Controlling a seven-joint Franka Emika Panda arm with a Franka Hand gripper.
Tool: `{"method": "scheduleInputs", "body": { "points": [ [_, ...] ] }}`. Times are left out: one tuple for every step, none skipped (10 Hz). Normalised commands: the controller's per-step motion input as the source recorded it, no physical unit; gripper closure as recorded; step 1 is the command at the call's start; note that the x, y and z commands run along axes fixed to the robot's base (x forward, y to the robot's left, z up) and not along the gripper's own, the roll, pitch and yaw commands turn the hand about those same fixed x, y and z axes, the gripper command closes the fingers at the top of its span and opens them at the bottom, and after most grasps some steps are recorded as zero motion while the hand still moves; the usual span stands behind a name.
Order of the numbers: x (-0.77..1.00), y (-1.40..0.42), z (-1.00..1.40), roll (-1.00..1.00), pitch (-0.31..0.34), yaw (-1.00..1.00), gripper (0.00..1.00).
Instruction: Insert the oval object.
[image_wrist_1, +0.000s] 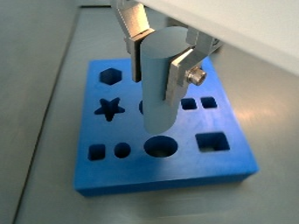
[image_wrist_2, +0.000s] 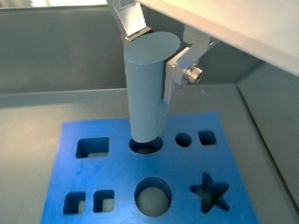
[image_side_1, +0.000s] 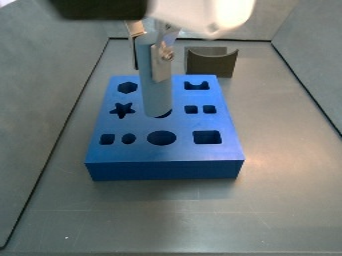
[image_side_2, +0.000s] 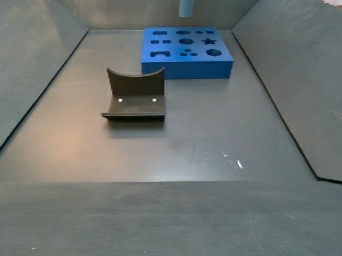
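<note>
The oval object (image_wrist_2: 149, 87) is a tall, smooth, pale blue-grey peg standing upright, its flat oval top showing. The tool (image_wrist_2: 162, 54) clamps its upper part. Its lower end hangs above the blue block (image_side_1: 166, 140) near the tabletop's far edge.

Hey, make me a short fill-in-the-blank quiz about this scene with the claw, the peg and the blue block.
1. The claw is shut on the ____ object.
2. The peg's lower end hangs above the ____ block.
3. The held peg stands ____ rather than lying flat.
4. The dark L-shaped fixture stands on the ____, apart from the block.

Missing words: oval; blue; upright; floor
</note>
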Motion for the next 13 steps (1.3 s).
{"method": "scheduleInputs", "body": {
  "points": [
    [-0.06,-0.04,-0.16,0.19,0.027,-0.98,1.0],
    [-0.06,-0.04,-0.16,0.2,0.029,-0.98,1.0],
    [-0.03,-0.02,-0.2,0.21,0.011,-0.97,1.0],
    [-0.04,-0.03,-0.35,0.25,0.031,-0.93,1.0],
    [0.0,-0.08,-0.54,0.11,0.0,-1.0,1.0],
    [0.0,-0.15,-0.37,0.0,0.0,-0.99,1.0],
    [0.0,-0.16,-0.24,-0.01,0.0,-0.95,1.0],
    [0.19,-0.16,-0.16,-0.07,0.0,-0.8,1.0],
    [0.42,0.0,-0.19,-0.08,0.016,-0.69,1.0],
    [0.45,0.0,-0.18,-0.06,0.064,-0.57,1.0],
    [0.29,0.09,-0.25,0.0,0.071,-0.25,1.0],
    [0.1,0.06,-0.37,0.02,0.084,-0.03,1.0],
    [0.0,0.12,-0.49,0.01,0.06,-0.1,1.0]
  ]
}}
